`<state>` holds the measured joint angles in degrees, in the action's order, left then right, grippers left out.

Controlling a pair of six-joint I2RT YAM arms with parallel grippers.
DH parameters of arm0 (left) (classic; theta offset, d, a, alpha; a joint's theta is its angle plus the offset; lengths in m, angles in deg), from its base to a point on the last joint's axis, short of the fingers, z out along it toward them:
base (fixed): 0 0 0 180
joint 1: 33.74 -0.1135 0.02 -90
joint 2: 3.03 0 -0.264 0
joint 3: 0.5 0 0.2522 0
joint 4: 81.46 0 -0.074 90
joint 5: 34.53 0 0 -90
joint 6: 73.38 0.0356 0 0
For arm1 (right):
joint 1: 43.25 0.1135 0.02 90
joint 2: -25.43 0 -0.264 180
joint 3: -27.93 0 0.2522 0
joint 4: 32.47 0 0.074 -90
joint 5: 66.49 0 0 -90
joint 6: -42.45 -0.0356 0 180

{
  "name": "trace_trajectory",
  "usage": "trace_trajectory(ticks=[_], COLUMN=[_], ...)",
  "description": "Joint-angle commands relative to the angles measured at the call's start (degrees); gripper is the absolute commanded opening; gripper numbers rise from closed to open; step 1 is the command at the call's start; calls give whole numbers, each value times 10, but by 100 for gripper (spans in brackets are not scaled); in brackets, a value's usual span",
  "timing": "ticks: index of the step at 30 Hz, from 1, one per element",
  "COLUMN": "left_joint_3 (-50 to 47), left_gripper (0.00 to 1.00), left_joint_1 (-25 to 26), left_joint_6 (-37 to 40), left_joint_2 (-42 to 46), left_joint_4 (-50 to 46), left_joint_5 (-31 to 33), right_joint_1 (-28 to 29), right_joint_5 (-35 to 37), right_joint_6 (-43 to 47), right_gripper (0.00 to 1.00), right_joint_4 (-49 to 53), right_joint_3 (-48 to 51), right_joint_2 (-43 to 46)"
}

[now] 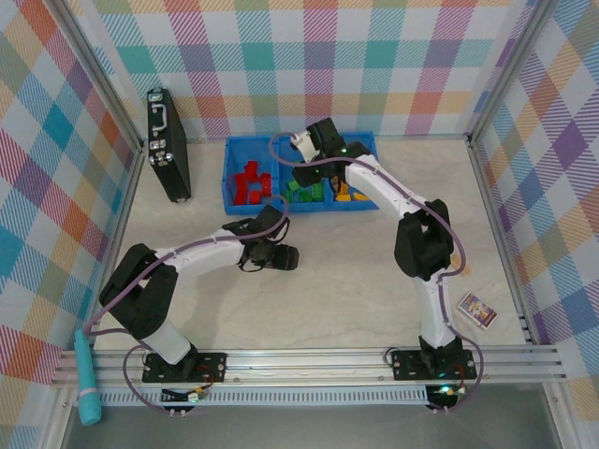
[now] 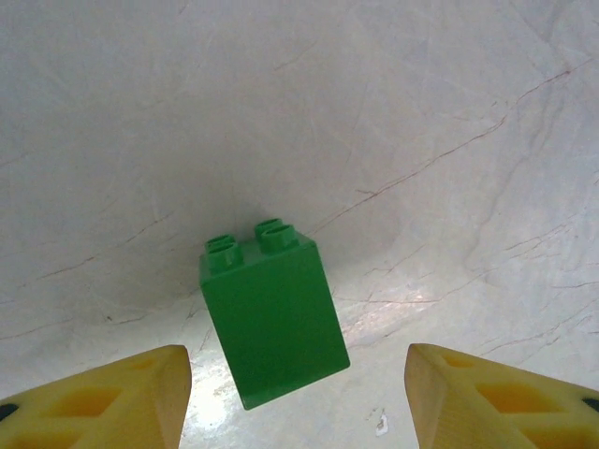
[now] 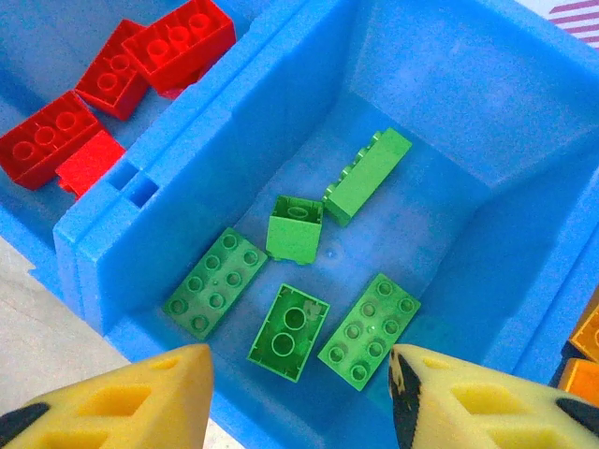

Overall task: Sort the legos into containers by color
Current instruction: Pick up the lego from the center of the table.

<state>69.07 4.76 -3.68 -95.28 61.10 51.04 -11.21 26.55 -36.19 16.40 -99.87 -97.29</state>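
At the far left, a black case [image 1: 168,145] with a handle lies on the pale table [image 1: 356,281] against the checked wall; a teal cylinder [image 1: 87,383] rests at the near-left corner, off the table's edge. My left gripper [image 1: 281,257] hangs low over bare table, near of the containers [image 1: 234,150] and well apart from them; in the left wrist view its yellow fingers [image 2: 131,398] stand spread, and a single green brick [image 2: 271,313] sits on the table between them, studs at its far end, touching neither finger; I am holding nothing here. Farther back, the three adjoining blue bins stand against the far wall; the left bin holds the red legos [image 1: 251,182], a loose heap of studded bricks; the middle bin holds the green legos [image 1: 304,192]; the right bin holds the orange legos [image 1: 348,195]. My right gripper [image 1: 307,173] hovers above the middle bin; the right wrist view shows its fingers [image 3: 140,402] parted and empty over five green bricks [image 3: 285,327] lying flat or tipped on the blue floor, with red bricks [image 3: 112,89] beyond the divider to the left and an orange corner [image 3: 585,360] at the right edge. On the table near the right wall, a small printed card [image 1: 477,309] lies alone.
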Motion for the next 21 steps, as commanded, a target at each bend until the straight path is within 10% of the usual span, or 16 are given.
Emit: trace_trajectory(ticks=[1,14,21], left_joint_3=[15,57,93], left_gripper=[62,61,43], left_joint_1=[6,9,12], left_joint_6=[-17,-19,-17], left_joint_2=[-15,-70,-111], left_joint_4=[-18,-47,-87], left_joint_5=[7,23,26], right_joint_1=[-6,-10,-14], right_joint_5=[4,0,24], right_joint_6=[11,9,-14], right_gripper=[54,57,58], right_joint_4=[-15,-53,-53], right_joint_3=[11,90,142], right_joint_2=[44,113,173])
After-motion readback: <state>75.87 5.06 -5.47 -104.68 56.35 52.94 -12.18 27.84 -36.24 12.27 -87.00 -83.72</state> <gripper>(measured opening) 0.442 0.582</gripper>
